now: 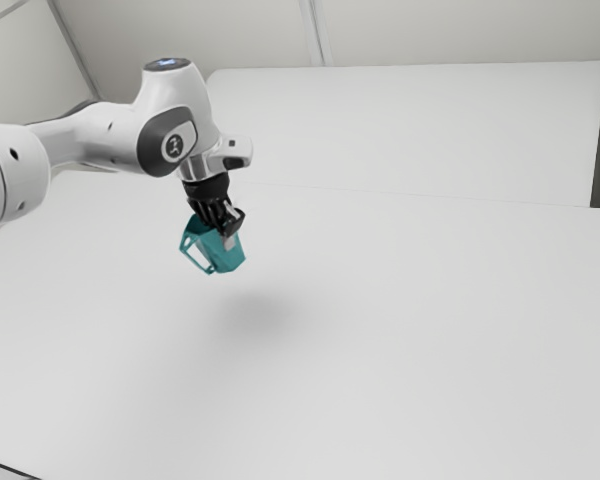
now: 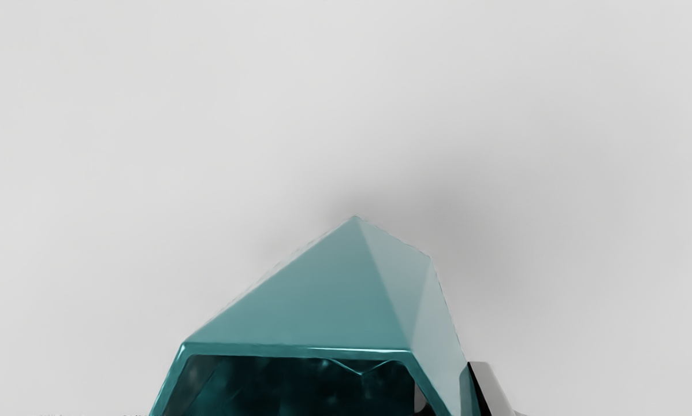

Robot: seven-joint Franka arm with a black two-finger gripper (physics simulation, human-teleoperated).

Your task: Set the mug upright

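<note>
Reaching in from the exterior view's left with the white arm (image 1: pixel 125 140), then bending down toward the counter (image 1: pixel 430 340). Carrying the teal mug (image 1: pixel 216 257) in the air above it, with the handle (image 1: pixel 195 262) toward the exterior view's left. Leaning rather than standing straight, with the mouth up by the black gripper (image 1: pixel 226 237) and the base angled down toward the exterior view's right. Pinching the mug by its wall between the jaws, with one jaw inside the mouth and the other against the outside. In the wrist view, looking past the near rim (image 2: pixel 300 349) into a dark teal interior, and along flat, faceted sides to a pointed corner beyond. Casting a soft grey shadow (image 1: pixel 255 312) onto the counter, below the mug and slightly toward the exterior view's right. Beyond the counter, stretching across to the exterior view's right, backed by a pale panel (image 1: pixel 410 130).
</note>
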